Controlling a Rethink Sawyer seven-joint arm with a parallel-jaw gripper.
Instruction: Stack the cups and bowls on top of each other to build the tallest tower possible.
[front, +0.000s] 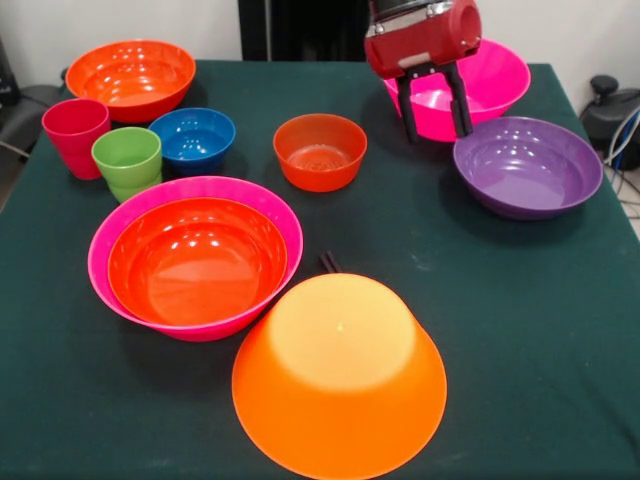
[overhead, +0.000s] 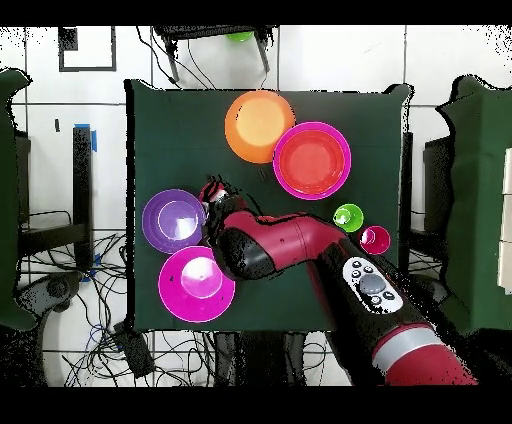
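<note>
My gripper (front: 434, 122) is open and empty, and hangs over the table in front of a large magenta bowl (front: 495, 75) at the back. A purple bowl (front: 527, 165) sits just in front of it. A red-orange bowl (front: 197, 260) is nested in the other large magenta bowl (front: 120, 225). The large light orange bowl (front: 340, 375) lies upside down at the front. A small orange-red bowl (front: 320, 150), a small blue bowl (front: 192, 137) and a second red-orange bowl (front: 130, 78) stand apart. The red-pink cup (front: 75, 135) and green cup (front: 127, 160) stand side by side.
In the overhead view my arm (overhead: 300, 245) crosses the table and hides the blue and small orange-red bowls. A small dark object (front: 328, 262) lies behind the upturned orange bowl. Cables and furniture surround the table (front: 520, 330).
</note>
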